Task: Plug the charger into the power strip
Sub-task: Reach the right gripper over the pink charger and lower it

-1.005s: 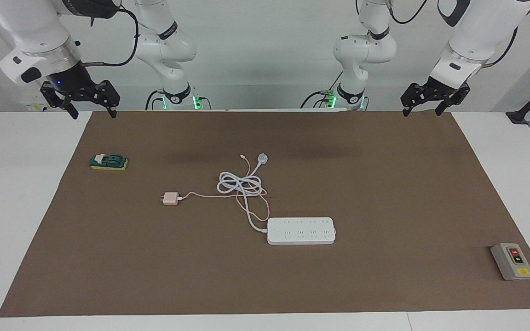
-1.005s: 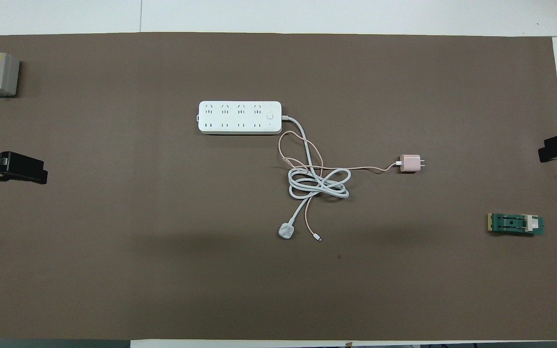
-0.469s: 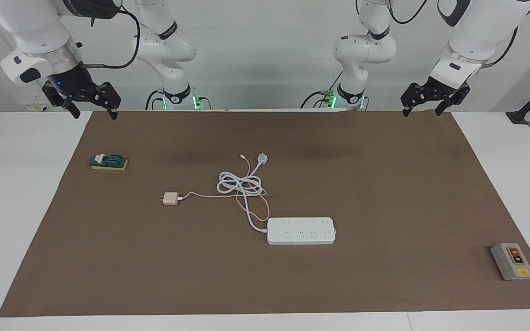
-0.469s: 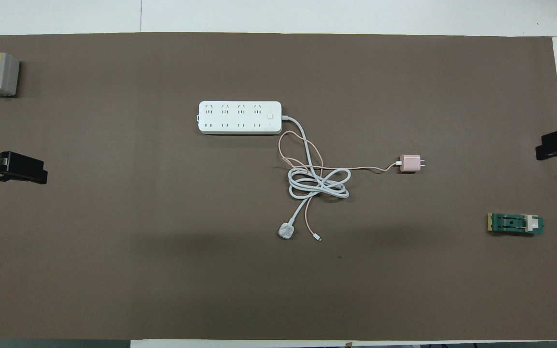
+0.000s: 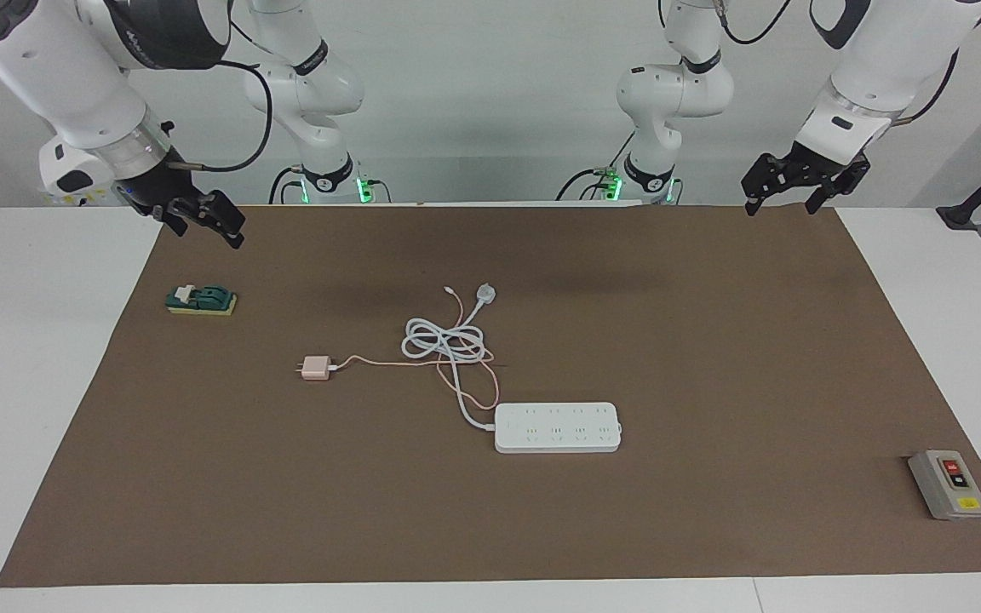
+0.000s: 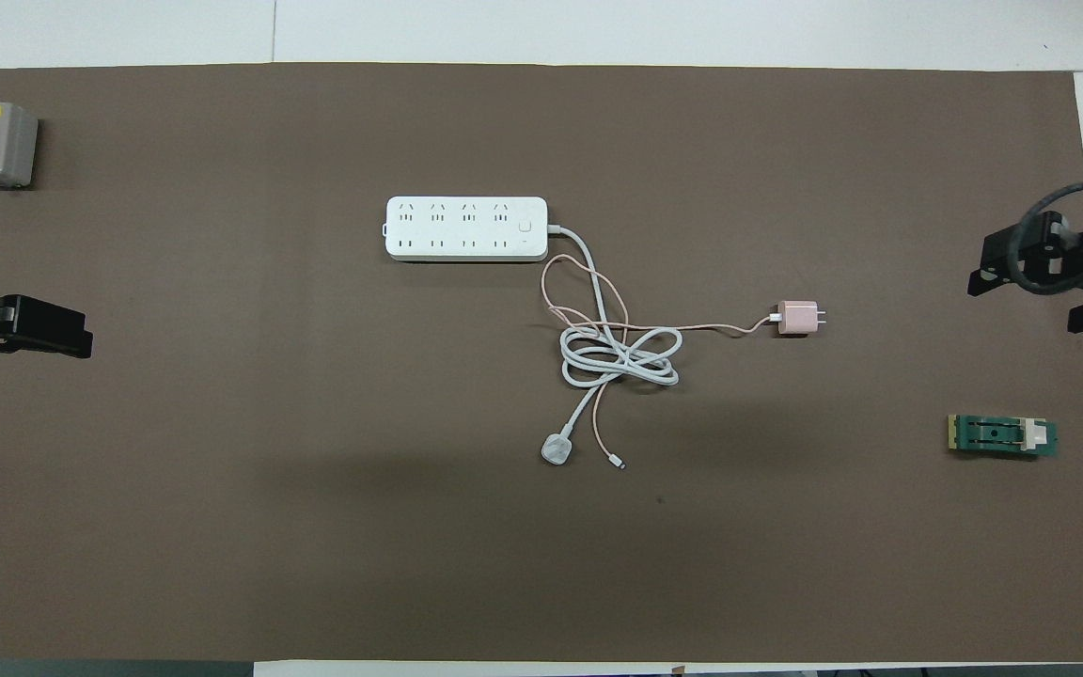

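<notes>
Charger (image 5: 315, 368): a small pale-pink cube lying on the brown mat (image 5: 712, 340), toward the right arm's end of the tabletop (image 5: 48, 383) and nearer to the robots than the power strip; its two prongs point toward the right arm's end, nothing touches it.
Charger cable (image 6: 692, 328): thin and pink, running from the cube toward the middle of the mat, crossing the coiled white cord (image 5: 446, 342), with its free tip lying just beside the round white plug (image 5: 485, 294).
Power strip (image 5: 558, 427): long, flat and white, sockets facing up, near the middle of the mat and farther from the robots than the charger; well apart from it.
Right gripper (image 5: 205, 220): in the air over the mat's edge at the right arm's end, above the area near the green block (image 5: 201, 300); fingers spread apart, holding nothing.
Left gripper (image 5: 783, 204): waits in the air over the mat's edge at the left arm's end; fingers spread apart and empty.
Grey switch box (image 5: 948, 484): at the left arm's end of the mat, farther from the robots than the strip, with red and black buttons on top.
</notes>
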You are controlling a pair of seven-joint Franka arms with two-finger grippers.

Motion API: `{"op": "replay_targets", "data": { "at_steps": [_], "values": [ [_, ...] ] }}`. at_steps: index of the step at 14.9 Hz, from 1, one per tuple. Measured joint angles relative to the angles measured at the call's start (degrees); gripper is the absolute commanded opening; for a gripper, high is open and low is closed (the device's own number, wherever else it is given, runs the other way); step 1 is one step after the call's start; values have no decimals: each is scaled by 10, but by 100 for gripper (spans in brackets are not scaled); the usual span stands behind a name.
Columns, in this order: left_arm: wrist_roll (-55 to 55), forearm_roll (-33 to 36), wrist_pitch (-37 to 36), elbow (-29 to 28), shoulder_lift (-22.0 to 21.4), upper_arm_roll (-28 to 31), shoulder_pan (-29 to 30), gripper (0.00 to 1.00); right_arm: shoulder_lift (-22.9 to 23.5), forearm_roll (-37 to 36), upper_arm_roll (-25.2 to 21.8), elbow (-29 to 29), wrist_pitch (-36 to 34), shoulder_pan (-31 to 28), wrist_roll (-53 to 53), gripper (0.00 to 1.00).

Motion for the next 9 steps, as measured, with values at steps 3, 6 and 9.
{"op": "replay_targets", "data": {
  "at_steps": [3, 6, 9],
  "values": [
    [0, 0, 0, 0, 0, 0, 0, 100, 36, 50, -1, -3, 11, -4, 109, 100],
    [0, 0, 0, 0, 0, 0, 0, 100, 68, 107, -3, -5, 28, -11, 199, 100],
    [0, 0, 0, 0, 0, 0, 0, 100, 95, 160, -5, -19, 55, -27, 254, 100]
  ]
}}
